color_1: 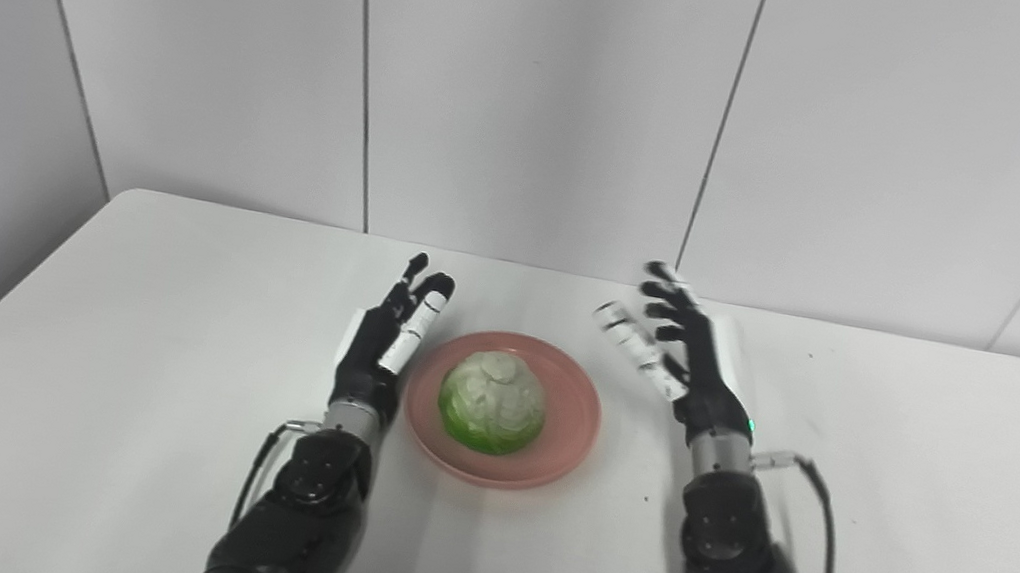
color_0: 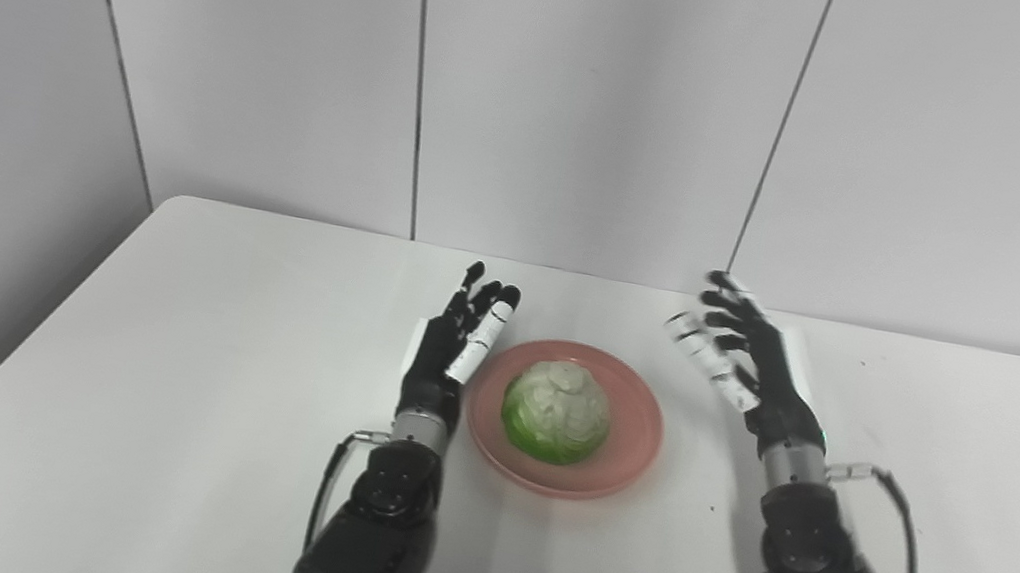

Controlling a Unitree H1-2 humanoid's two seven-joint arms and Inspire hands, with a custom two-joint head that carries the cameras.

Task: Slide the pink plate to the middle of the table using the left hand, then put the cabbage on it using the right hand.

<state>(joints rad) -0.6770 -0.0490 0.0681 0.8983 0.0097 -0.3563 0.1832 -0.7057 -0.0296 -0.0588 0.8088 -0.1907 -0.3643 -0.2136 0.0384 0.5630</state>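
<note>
A pink plate (color_0: 623,445) lies on the white table (color_0: 156,355) near its middle. A green and white cabbage (color_0: 557,411) sits on the plate, near the plate's centre. My left hand (color_0: 453,347) is open and empty, just left of the plate, fingers pointing away from me, next to the rim. My right hand (color_0: 747,360) is open and empty, raised to the right of the plate and apart from it, fingers spread toward the cabbage.
White wall panels (color_0: 590,86) stand right behind the table's far edge. The table's left edge runs diagonally toward me and its right corner is at the far right.
</note>
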